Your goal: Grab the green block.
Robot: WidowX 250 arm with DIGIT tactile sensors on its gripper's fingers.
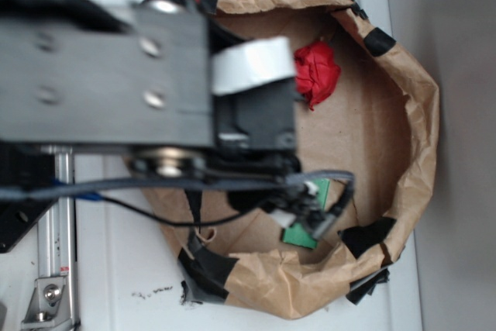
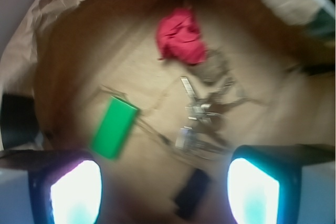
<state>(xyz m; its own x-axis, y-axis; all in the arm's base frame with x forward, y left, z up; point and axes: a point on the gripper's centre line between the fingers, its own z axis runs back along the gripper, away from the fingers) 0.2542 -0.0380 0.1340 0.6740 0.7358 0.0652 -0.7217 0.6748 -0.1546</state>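
**Green block lies free between open jaws and paper wall**

Brown paper, crumpled and patched with black tape, forms a low ring (image 1: 422, 106) around a cardboard surface (image 2: 131, 56), and the arm (image 1: 101, 75) reaches in over it from the exterior view's left side, its dark body blocking most of the ring's near half. The wrist camera looks down into the ring, blurred, with the gripper (image 2: 165, 187) at the bottom edge of the picture. Its jaws stand wide apart, the two fingers (image 2: 76, 192) glowing pale at either corner, with nothing between them.

The green block (image 2: 114, 128) is a flat, bright green rectangular slab with smooth plain faces. It lies flat on the cardboard, its long side tilted, close to the ring's wall. In the wrist view it sits just above the left finger, up and to the left of the gap between the jaws, and touches neither finger. In the exterior view both ends of it show (image 1: 301, 234), with the arm's tip across its middle.

A key bunch (image 2: 202, 111) lies to the block's right, and a red wad of cloth (image 2: 181, 38) rests farther off.
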